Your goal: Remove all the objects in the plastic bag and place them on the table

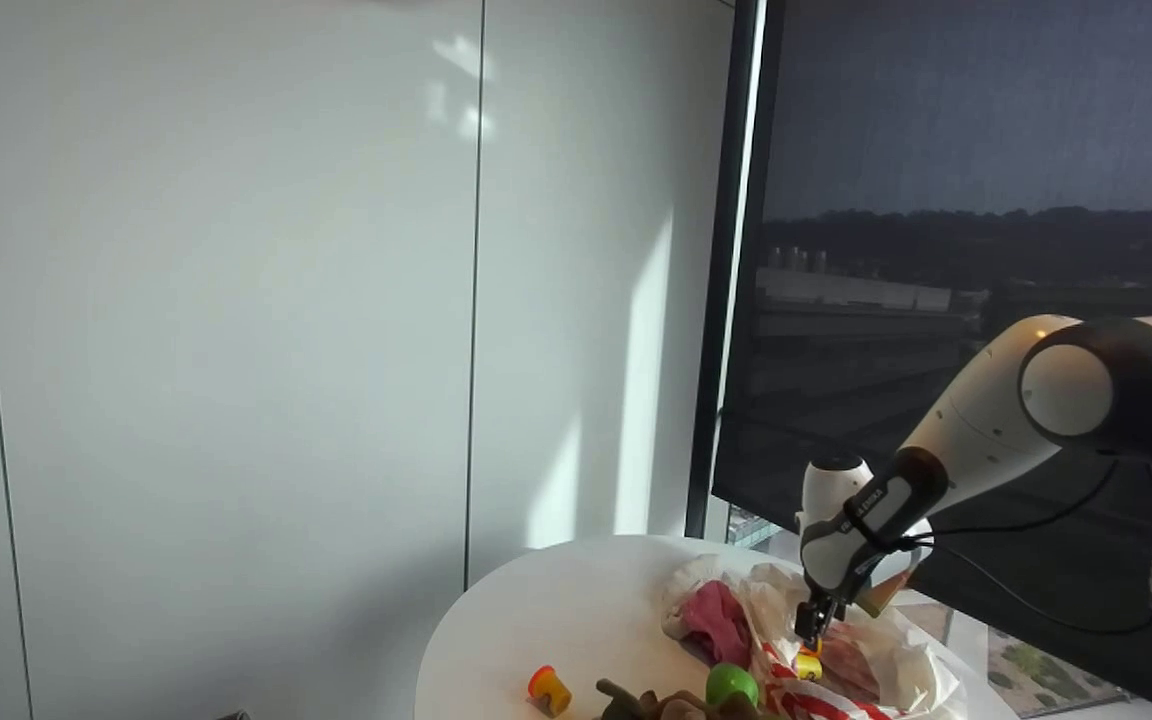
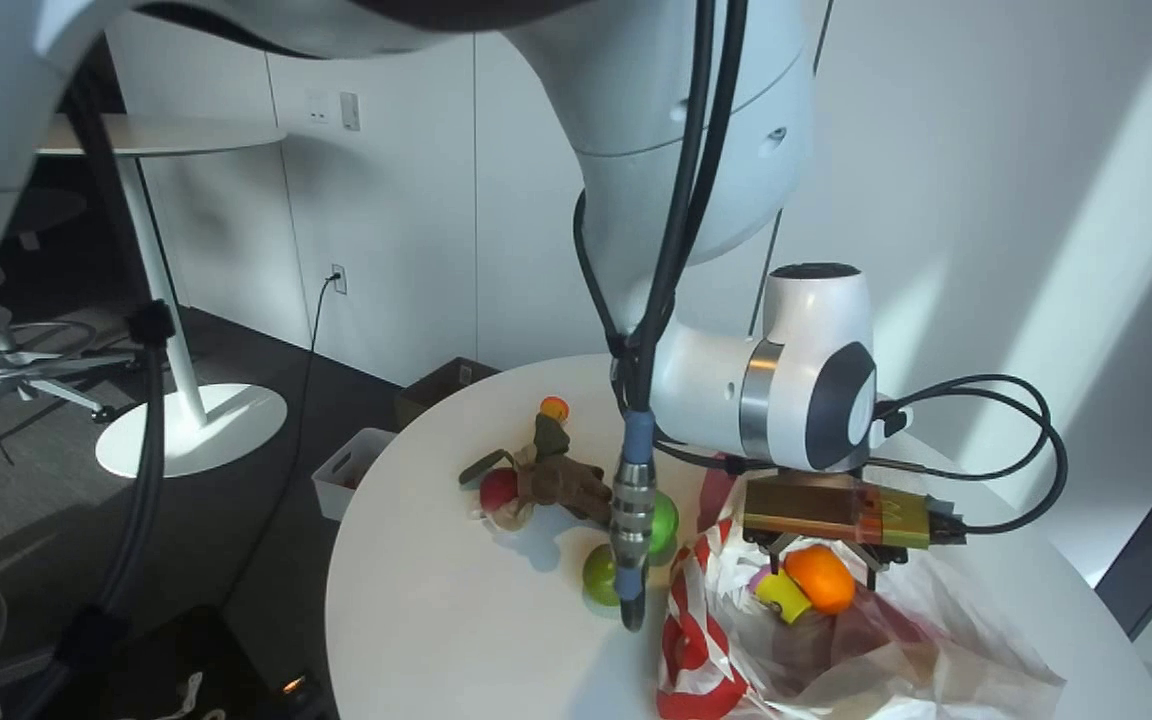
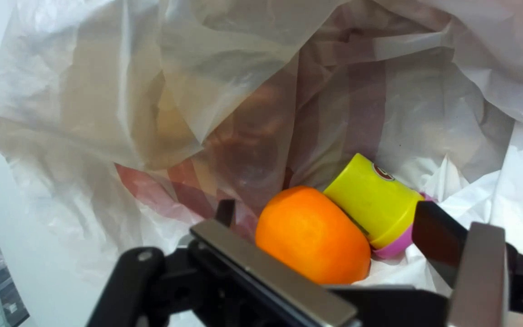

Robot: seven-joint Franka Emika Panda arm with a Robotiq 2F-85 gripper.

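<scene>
Plastic bag (image 2: pixel 866 655) on table (image 2: pixel 456 640), fruit (image 3: pixel 311 236) beside tub (image 3: pixel 372 202) inside, plush toy (image 2: pixel 558 482) outside

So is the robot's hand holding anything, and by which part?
Nothing: the hand is open; its fingers stand apart on either side of the orange in the plastic bag, not gripping it.

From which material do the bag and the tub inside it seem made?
The bag: thin plastic film, slightly glossy; it is crinkled and translucent. The tub: probably smooth, moulded plastic, judging by its even yellow colour and clean edges.
</scene>
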